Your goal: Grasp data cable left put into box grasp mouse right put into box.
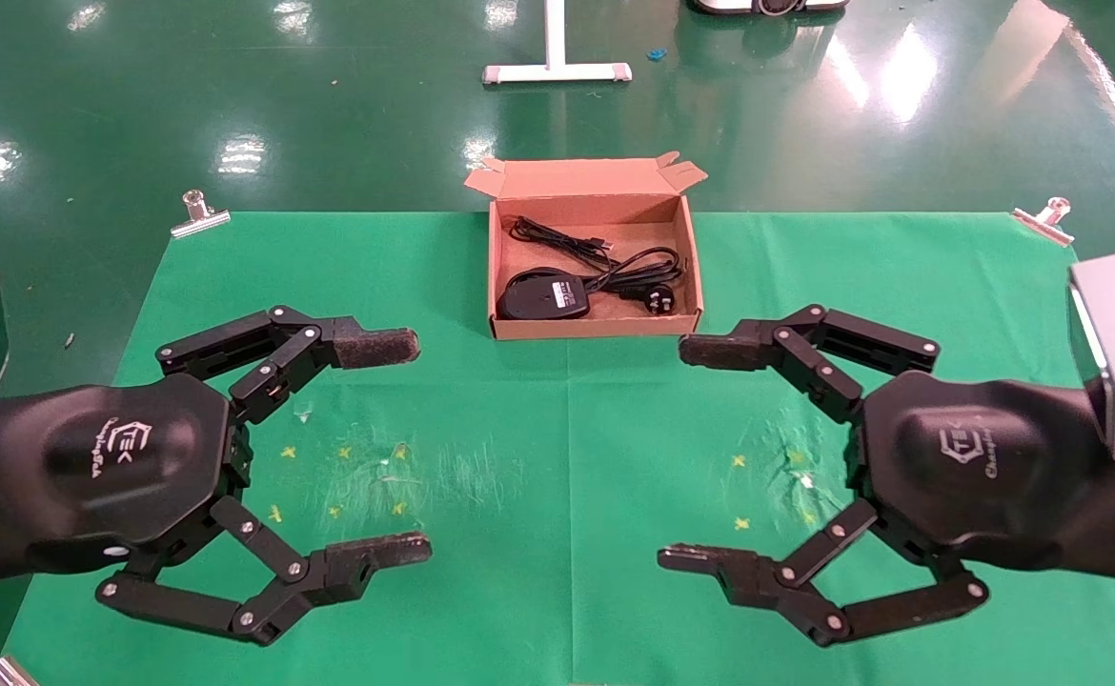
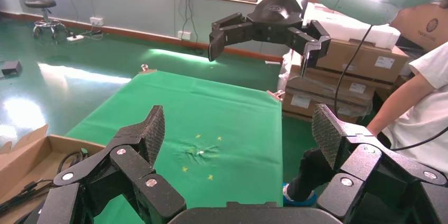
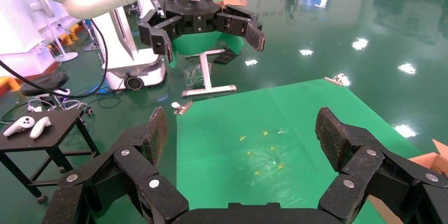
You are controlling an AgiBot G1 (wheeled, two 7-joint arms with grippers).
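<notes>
Brown cardboard box (image 1: pixel 596 329), upper centre in the head view, holds black mouse (image 1: pixel 544 295) and looped data cable (image 1: pixel 641 273); wrist views show only its corner. Left gripper (image 1: pixel 416 449) and right gripper (image 1: pixel 674 453) hover spread.

You are working under bright, even overhead light: white glare patches dot the glossy dark-green floor (image 1: pixel 138 114) in every view, strongest toward the far right of the head view, while the matte green cloth-covered table (image 1: pixel 567 457) stays free of glare and carries only soft, faint shadows. Inside the shallow brown cardboard box (image 1: pixel 596 329) the walls throw a mild shade, yet the black contents stay readable. All views look sharp, with the near black finger pads (image 2: pixel 153 129) crisp and slight wide-angle stretch toward the wrist views' edges.
</notes>
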